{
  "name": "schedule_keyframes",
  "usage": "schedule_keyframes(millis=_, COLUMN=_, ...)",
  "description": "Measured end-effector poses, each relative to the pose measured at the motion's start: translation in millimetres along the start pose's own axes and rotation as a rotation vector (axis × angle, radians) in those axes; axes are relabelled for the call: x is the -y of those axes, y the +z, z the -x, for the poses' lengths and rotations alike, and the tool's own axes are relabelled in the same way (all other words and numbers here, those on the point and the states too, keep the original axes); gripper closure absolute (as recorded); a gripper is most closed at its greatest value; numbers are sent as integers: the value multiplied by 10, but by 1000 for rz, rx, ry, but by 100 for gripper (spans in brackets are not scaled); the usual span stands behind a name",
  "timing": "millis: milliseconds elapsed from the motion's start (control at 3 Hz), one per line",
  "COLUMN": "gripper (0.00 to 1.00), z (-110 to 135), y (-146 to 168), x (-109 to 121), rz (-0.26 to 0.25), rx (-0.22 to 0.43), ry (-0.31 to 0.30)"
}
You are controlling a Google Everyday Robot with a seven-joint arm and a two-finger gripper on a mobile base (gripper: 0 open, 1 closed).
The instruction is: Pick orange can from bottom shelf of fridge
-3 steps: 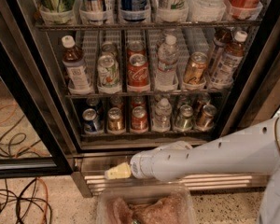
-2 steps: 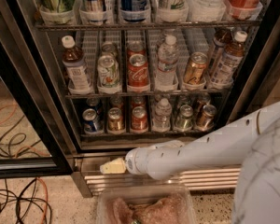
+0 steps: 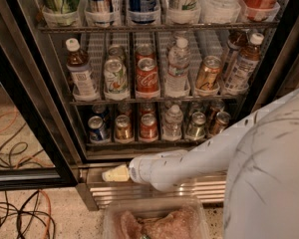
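Note:
The fridge (image 3: 50, 133) stands with its glass door open. Its bottom shelf (image 3: 154, 142) holds a row of short cans. The orange can (image 3: 123, 127) stands second from the left, between a blue can (image 3: 97, 128) and a red can (image 3: 148, 126). My gripper (image 3: 114, 174) is the cream tip of my white arm (image 3: 189, 161). It is in front of the ribbed steel base (image 3: 109, 190), below the shelf's front edge and just under the orange can. It holds nothing.
Right of the red can stand a small water bottle (image 3: 173, 122), a silver can (image 3: 196, 125) and a brown can (image 3: 219, 122). The middle shelf (image 3: 154, 99) hangs close above. The black door frame (image 3: 25, 178) is at left. Cables (image 3: 20, 218) lie on the floor. A plastic tub (image 3: 154, 220) sits below my arm.
My arm has swung nearer the camera and fills more of the right side. The gripper has slid a little left and up along the fridge base. The cans have not moved.

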State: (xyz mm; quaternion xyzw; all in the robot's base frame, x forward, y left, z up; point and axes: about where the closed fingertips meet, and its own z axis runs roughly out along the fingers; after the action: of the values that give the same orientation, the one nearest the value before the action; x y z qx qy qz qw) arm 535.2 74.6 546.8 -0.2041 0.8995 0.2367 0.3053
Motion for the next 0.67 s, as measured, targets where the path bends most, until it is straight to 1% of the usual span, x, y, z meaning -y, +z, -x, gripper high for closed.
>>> schedule_keyframes(millis=333, gripper=0, z=16, y=3, x=-17, rz=9, rx=31, ry=-7)
schedule_keyframes(millis=667, gripper=0, z=218, y=61, x=-36, rz=6, rx=110, ry=-17)
